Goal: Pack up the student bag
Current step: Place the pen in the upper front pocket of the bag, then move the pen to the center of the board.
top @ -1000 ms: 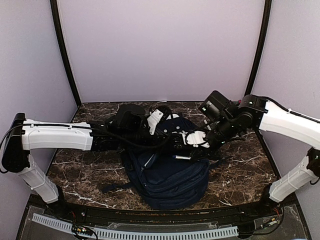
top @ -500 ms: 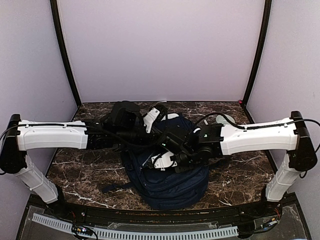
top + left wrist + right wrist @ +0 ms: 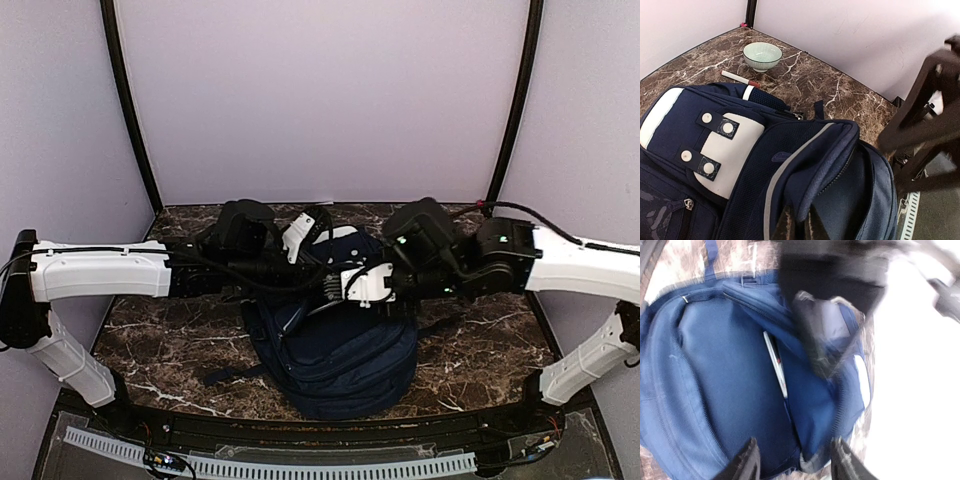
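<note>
left gripper (image 3: 798, 226): closed, its two fingers pinching the raised rim of the student bag's front panel, which stands up between them.
student bag (image 3: 715, 145): navy, lying on the table directly under and ahead of both grippers. Its main compartment gapes just to the right of the left fingers, and its white slotted patch and white stripe lie ahead and to their left.
right gripper (image 3: 792, 462): fingers spread apart with nothing between them, hanging above the open compartment and pointing down into it.
blue lining (image 3: 720, 375): fills the space ahead of the right fingers, with zip teeth running round its edge.
white slip (image 3: 776, 362): thin, with a red mark, standing in the inner sleeve just ahead of the right fingers. What it is cannot be told.
right arm (image 3: 922, 125): a dark blur to the right of the left fingers, beside the bag's mouth.
marker (image 3: 739, 79): white with a red end, lying flat beyond the left fingers, just beside the bag's far edge.
bowl (image 3: 762, 54): pale green, upright, farther out than the marker, near it but apart.
table (image 3: 810, 75): dark marble with white veins, running out to the lilac walls.
</note>
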Motion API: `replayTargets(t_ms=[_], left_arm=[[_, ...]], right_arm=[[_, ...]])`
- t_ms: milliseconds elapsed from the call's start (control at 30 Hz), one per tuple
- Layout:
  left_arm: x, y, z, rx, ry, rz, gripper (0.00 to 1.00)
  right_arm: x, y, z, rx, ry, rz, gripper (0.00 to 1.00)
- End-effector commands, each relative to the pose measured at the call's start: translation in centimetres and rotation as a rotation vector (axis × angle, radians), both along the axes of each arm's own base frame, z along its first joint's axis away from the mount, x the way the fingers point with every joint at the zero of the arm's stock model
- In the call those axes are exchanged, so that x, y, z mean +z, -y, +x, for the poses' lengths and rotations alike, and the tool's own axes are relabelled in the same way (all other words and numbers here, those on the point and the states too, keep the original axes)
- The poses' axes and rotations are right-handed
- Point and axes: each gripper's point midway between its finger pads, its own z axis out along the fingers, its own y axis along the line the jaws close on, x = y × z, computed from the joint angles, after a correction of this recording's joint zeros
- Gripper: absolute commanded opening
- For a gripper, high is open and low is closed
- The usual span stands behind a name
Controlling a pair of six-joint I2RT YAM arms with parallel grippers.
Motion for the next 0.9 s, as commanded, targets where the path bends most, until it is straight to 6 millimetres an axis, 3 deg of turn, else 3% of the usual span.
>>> replayTargets(t_ms=[0,200,333,400,533,567,600,733,867], left_arm=[[3.1,-0.2,0.8,0.021,0.054,-0.099,0.00],[1.8,0.1,0.5,0.007,0.018,-0.092,0.00],[0.8,0.4,0.1,-0.021,0.000,-0.080,0.00],[0.3,0.6,-0.1,-0.039,-0.012,-0.072,0.00],[-0.6,0.9,-0.6,-0.070,-0.030,-0.058,0.00],[-0.7,0.8,-0.7,-0.072,-0.032,-0.055,0.00],[-0.8,0.8,-0.8,-0.079,-0.035,-0.054,0.00],[-1.1,0.7,-1.4,-0.101,-0.049,-0.055,0.00],[-1.3,0.7,-2.2,-0.134,-0.066,-0.063,0.00]], right_arm=[[2.1,3.2,-2.2,0.053,-0.221,0.127,0.51],[2.9,8.1,2.4,-0.113,-0.256,0.250,0.56],[2.4,9.9,7.1,-0.288,-0.343,0.354,0.60],[2.0,11.1,10.4,-0.398,-0.422,0.412,0.59],[-0.7,13.1,16.5,-0.613,-0.594,0.442,0.52],[-0.4,13.4,17.5,-0.638,-0.600,0.455,0.50],[-2.0,13.6,19.0,-0.683,-0.638,0.444,0.48],[-4.2,14.8,23.6,-0.819,-0.598,0.452,0.47],[-6.4,15.8,26.8,-0.951,-0.582,0.394,0.47]])
